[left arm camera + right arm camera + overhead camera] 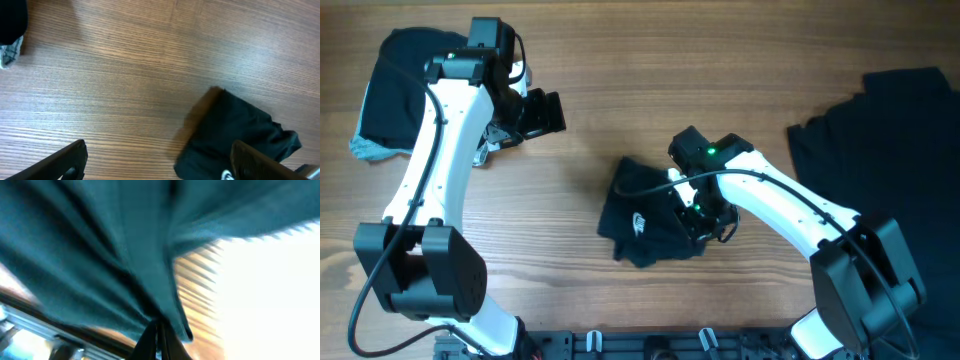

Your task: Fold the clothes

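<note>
A crumpled black T-shirt (645, 215) with a small white logo lies at the table's middle. It also shows in the left wrist view (235, 135) and fills the right wrist view (100, 245) as dark teal folds. My right gripper (695, 212) is shut on its right edge; the fingers (159, 340) pinch the cloth. My left gripper (542, 112) is open and empty over bare wood at the upper left, its fingers (160, 162) wide apart. A black shirt pile (395, 85) with a pale grey-blue garment (365, 150) under it lies at the far left.
Another black T-shirt (890, 150) lies spread at the right edge of the table. A dark rail (650, 345) runs along the front edge. Bare wood (600, 70) lies between the arms.
</note>
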`<state>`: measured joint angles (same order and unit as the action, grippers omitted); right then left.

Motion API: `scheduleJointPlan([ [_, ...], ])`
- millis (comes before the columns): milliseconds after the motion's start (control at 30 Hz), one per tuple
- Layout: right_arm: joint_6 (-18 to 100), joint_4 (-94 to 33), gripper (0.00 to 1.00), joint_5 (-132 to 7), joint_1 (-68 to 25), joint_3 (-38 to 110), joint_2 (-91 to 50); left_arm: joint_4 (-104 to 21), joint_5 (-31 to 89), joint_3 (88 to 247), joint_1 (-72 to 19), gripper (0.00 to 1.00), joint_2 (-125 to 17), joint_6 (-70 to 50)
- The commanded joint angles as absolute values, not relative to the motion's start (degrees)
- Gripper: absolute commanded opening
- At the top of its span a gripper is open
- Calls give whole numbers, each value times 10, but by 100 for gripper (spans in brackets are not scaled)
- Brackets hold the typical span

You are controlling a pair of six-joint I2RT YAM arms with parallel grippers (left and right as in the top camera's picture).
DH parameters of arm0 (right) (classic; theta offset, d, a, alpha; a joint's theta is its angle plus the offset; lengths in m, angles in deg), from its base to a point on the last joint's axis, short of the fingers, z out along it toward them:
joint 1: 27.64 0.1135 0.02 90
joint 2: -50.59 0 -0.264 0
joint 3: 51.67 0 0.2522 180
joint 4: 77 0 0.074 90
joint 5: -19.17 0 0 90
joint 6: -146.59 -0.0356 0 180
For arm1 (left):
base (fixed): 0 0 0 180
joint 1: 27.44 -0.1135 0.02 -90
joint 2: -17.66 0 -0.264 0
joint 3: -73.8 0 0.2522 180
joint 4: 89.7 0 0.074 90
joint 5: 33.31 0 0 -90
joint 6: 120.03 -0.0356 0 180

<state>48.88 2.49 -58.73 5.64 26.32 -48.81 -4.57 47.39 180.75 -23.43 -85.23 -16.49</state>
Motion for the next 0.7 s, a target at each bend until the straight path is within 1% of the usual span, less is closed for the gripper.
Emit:
scheduleJointPlan([
  [0,425,34,36,-678,57,271,-472,-41,467,1816,-234,93,-842,-179],
  [33,427,28,41,-669,57,274,-464,-38,460,1816,-233,94,-842,-178],
  [67,427,19,43,-666,57,278,-457,-31,441,1816,-230,94,-842,-179],
  [133,429,-9,52,-652,47,287,-444,-21,408,1806,-213,91,-842,-179],
  [167,429,-29,58,-630,40,286,-440,-22,397,1795,-202,90,-842,-179],
  [200,429,-53,58,-589,31,286,-440,-24,395,1777,-187,88,-842,-179],
  [233,429,-82,58,-537,22,284,-442,-33,395,1748,-170,84,-843,-178],
  [267,429,-116,58,-499,19,284,-448,-51,388,1714,-152,75,-843,-176],
  [333,399,-139,58,-499,19,284,-461,-76,376,1672,-136,73,-843,-173],
  [367,368,-155,57,-500,19,284,-481,-91,376,1650,-130,76,-843,-161],
  [400,347,-169,53,-500,19,284,-499,-102,370,1638,-130,79,-843,-159],
  [433,335,-182,32,-490,19,284,-516,-109,365,1635,-130,80,-843,-159],
  [500,341,-189,5,-492,19,284,-520,-115,365,1635,-130,83,-843,-159],
  [567,332,-167,4,-549,15,292,-497,-118,365,1635,-130,83,-843,-159],
  [667,295,-100,5,-635,10,296,-446,-119,365,1635,-130,84,-843,-159],
])
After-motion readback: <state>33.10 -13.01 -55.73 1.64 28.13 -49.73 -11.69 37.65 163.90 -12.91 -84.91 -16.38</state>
